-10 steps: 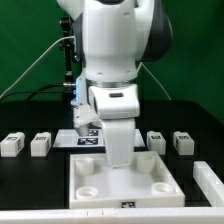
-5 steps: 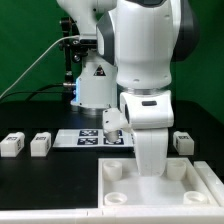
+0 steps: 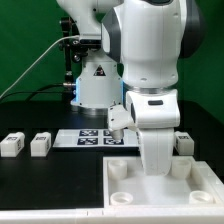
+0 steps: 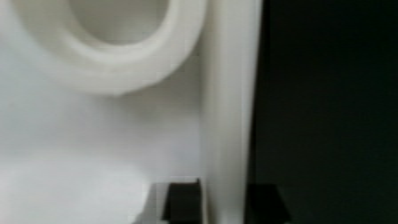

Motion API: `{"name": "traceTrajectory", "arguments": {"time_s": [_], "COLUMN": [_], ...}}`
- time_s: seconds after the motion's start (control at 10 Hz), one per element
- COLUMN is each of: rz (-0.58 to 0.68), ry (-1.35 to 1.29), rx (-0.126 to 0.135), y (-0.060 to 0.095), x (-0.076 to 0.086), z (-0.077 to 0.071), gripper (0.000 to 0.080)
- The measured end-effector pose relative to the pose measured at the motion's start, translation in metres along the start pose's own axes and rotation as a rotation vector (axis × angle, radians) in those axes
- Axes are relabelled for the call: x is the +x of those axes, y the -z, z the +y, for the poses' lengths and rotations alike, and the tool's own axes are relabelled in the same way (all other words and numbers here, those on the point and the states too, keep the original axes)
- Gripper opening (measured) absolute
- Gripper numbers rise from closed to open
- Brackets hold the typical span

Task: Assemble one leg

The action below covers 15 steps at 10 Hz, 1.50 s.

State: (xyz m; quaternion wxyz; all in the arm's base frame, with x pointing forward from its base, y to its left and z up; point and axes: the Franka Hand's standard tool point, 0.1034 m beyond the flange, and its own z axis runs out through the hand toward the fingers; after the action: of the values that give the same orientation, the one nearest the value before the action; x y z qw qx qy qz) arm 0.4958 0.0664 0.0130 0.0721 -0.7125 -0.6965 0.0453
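Note:
My gripper point(image 4: 226, 205) is shut on the thin upright rim of the large white panel point(image 4: 71, 140). One dark fingertip point(image 4: 182, 203) sits on each side of that rim, and a round corner socket point(image 4: 111, 40) lies close by. In the exterior view the panel point(image 3: 195, 185) lies at the front right, and the white hand point(image 3: 156, 140) reaches down onto it and hides the fingers. Two small white legs point(image 3: 11, 144) point(image 3: 40, 144) lie on the table at the exterior view's left. Another leg point(image 3: 186, 142) shows just right of the hand. No leg is held.
The marker board point(image 3: 92, 137) lies flat behind the panel, next to the arm's base point(image 3: 95, 85). A green backdrop closes the back of the black table point(image 3: 40, 185).
The arm moved toward the exterior view's right and dragged the white panel with it. In the last half second it has hardly shifted.

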Motion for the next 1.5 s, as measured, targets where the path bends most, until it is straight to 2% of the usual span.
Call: {"name": "traceTrajectory", "arguments": {"time_s": [0.1,0.2,0.3,0.4,0.5,0.6,0.7,1.1,1.2,1.3,1.5], "rz": [0.000,0.000,0.000,0.000,0.000,0.000,0.000,0.000,-0.005,-0.011,-0.017], "ry": [0.000,-0.001,-0.001,-0.002,-0.002,-0.003,-0.003,-0.006,-0.022,-0.097,-0.175], "rx": [0.000,0.000,0.000,0.000,0.000,0.000,0.000,-0.002,-0.012,-0.017,-0.010], "y": [0.000,0.000,0.000,0.000,0.000,0.000,0.000,0.001,0.010,0.019,0.022], "x": [0.000,-0.001,-0.001,-0.001,-0.001,-0.001,-0.002,-0.002,-0.001,0.003,0.022], "z": [0.000,0.000,0.000,0.000,0.000,0.000,0.000,0.000,-0.002,-0.009,-0.028], "gripper": [0.0255,0.0255,0.0453,0.0583,0.0583,0.0635,0.0647,0.0649,0.0649,0.0649,0.0649]}}
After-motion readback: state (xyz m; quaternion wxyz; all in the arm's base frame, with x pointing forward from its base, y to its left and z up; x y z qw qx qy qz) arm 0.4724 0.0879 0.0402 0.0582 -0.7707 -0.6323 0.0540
